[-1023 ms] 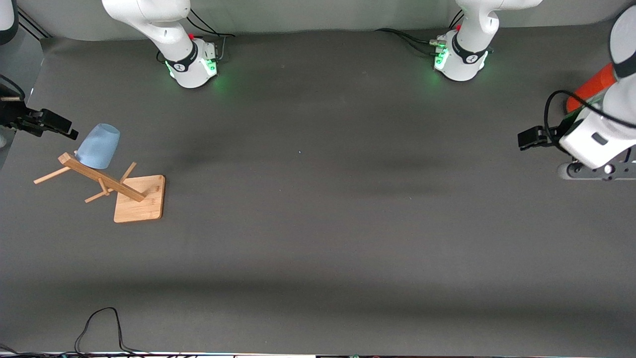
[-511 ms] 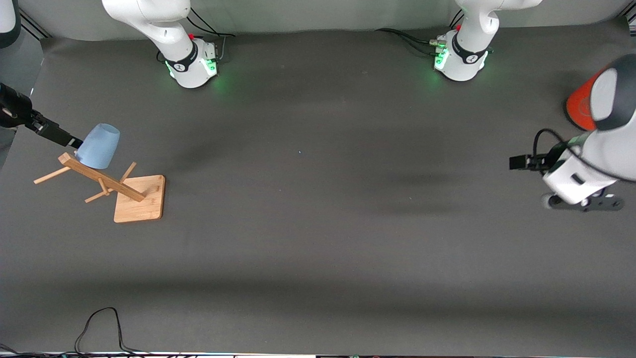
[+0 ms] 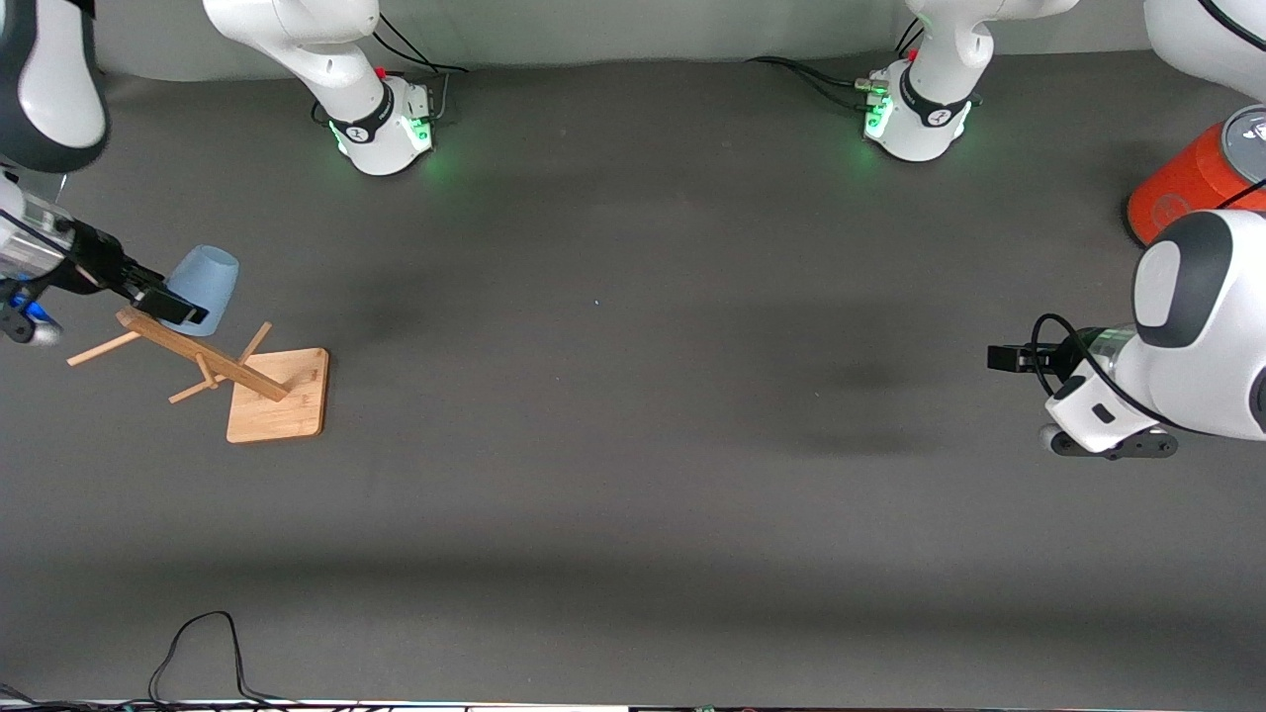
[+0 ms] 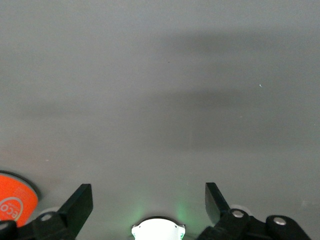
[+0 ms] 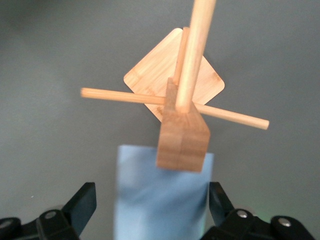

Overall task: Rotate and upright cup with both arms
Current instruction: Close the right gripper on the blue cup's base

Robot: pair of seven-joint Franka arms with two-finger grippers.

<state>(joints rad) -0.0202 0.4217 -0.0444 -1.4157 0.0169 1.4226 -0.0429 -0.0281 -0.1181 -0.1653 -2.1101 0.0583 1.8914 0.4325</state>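
**At the right arm's end: cup on rack**

On the wooden peg rack with its square bamboo base you find the small pale-blue plastic tumbler, hung mouth-down on a peg. Your right gripper straddles it, fingers spread, not touching. Your left gripper hovers spread and empty over bare grey table, near the orange cylinder.

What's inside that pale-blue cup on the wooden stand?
The cup hangs upside down on the wooden rack, apparently over a peg. Its wall hides the inside, so that peg cannot be seen.
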